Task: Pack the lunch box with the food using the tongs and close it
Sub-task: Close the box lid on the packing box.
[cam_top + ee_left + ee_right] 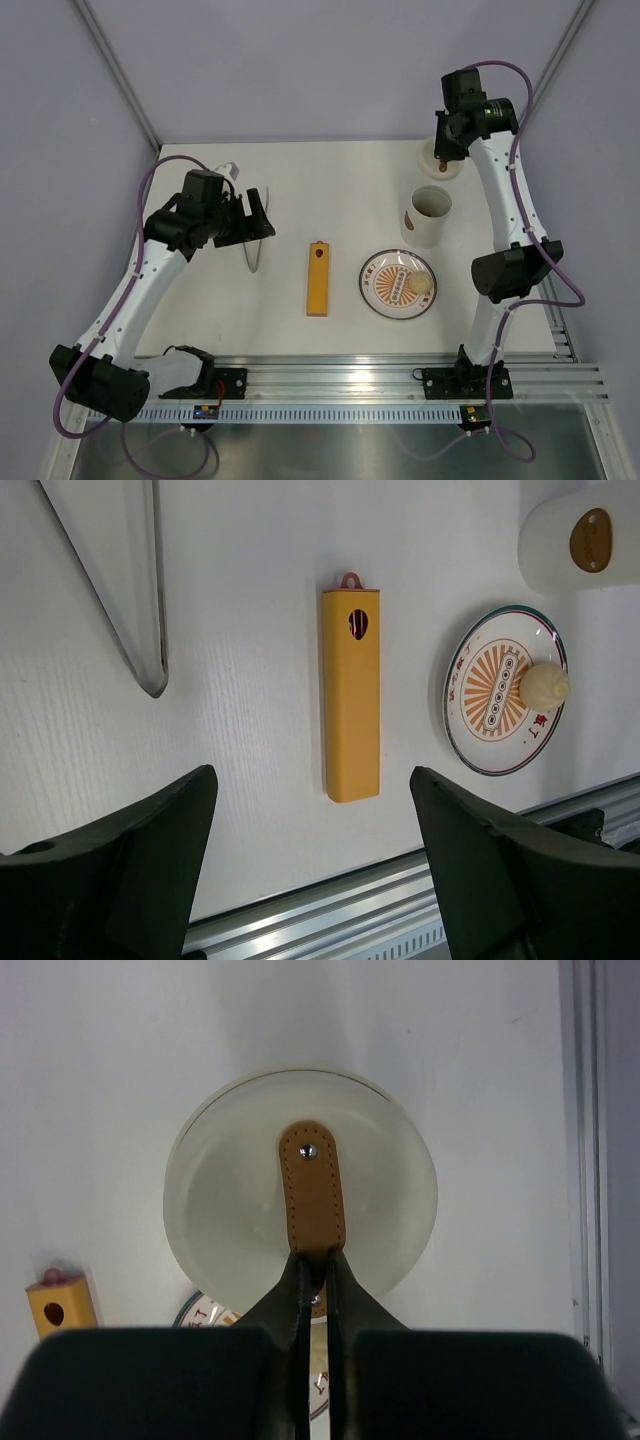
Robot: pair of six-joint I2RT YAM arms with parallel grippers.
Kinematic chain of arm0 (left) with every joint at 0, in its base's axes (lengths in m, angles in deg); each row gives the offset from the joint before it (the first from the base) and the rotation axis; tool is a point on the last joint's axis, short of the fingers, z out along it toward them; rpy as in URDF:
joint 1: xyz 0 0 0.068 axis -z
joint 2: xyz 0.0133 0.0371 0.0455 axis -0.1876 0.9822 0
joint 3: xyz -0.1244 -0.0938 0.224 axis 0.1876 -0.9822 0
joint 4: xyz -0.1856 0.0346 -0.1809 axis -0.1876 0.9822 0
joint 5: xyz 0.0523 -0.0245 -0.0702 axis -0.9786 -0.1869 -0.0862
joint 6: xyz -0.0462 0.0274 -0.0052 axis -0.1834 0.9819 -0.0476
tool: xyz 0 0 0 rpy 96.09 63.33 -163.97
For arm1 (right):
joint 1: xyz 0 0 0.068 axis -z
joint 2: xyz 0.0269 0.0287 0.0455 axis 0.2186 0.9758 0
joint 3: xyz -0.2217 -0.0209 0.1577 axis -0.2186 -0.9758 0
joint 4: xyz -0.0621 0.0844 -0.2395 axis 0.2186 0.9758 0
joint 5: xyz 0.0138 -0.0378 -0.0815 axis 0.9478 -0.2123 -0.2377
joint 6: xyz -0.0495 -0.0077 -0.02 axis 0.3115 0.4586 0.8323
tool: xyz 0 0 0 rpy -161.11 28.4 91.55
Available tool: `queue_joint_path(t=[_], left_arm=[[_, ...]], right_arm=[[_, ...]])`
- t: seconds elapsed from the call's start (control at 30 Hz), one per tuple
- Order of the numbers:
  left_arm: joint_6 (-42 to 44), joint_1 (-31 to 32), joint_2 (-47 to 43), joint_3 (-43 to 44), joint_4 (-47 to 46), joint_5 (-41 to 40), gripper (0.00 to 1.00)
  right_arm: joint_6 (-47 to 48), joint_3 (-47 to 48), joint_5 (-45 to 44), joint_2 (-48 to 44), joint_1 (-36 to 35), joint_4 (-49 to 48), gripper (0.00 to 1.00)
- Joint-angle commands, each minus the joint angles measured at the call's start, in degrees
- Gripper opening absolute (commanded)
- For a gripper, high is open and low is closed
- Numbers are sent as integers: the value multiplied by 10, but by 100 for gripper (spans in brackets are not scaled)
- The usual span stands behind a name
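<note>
The lunch box (428, 215) is a tall white tub that stands open at the back right; its brown mark (590, 540) shows in the left wrist view. Its round translucent lid (230, 1200) hangs from a brown strap (313, 1190), and my right gripper (318, 1260) is shut on that strap, behind the tub (445, 150). One piece of food, a pale beige ball (418, 284), lies on the patterned plate (385, 290). The grey tongs (255, 257) lie on the table under my open left gripper (257, 215), whose fingers (150, 850) hold nothing.
A long flat orange bar (318, 278) lies between the tongs and the plate. An aluminium rail (400, 375) runs along the near table edge. Grey walls close in the back and sides.
</note>
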Motion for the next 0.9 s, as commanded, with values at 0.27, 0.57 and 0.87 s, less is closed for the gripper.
queue_joint_path(t=[0.27, 0.57, 0.87], left_arm=[[1, -2, -10, -12, -34, 7, 81], [2, -3, -6, -14, -35, 6, 81], [4, -3, 0, -16, -37, 8, 81]], right_arm=[[6, -132, 48, -46, 2, -13, 0], [12, -166, 72, -34, 10, -31, 0], [9, -165, 33, -34, 10, -31, 0]])
